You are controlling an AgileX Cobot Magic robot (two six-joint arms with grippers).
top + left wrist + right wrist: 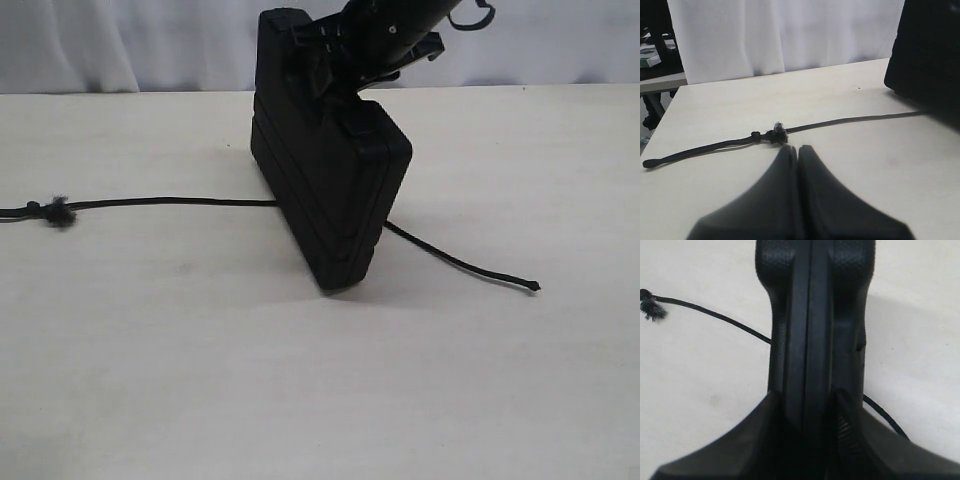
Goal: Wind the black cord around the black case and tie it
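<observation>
Pale table [150, 380], black case [330, 190] on edge inside right end effector [807, 400]

Your left gripper [797, 148] has its jaws pressed together with nothing between them, above the pale table [740, 100]. Just beyond the gripper's tips lies the frayed knot [776, 134] of the black cord [850, 120]. From there the cord runs one way to the foot of the black case [930, 55], well beyond the gripper, and the other way to its looped end [647, 163].
</observation>
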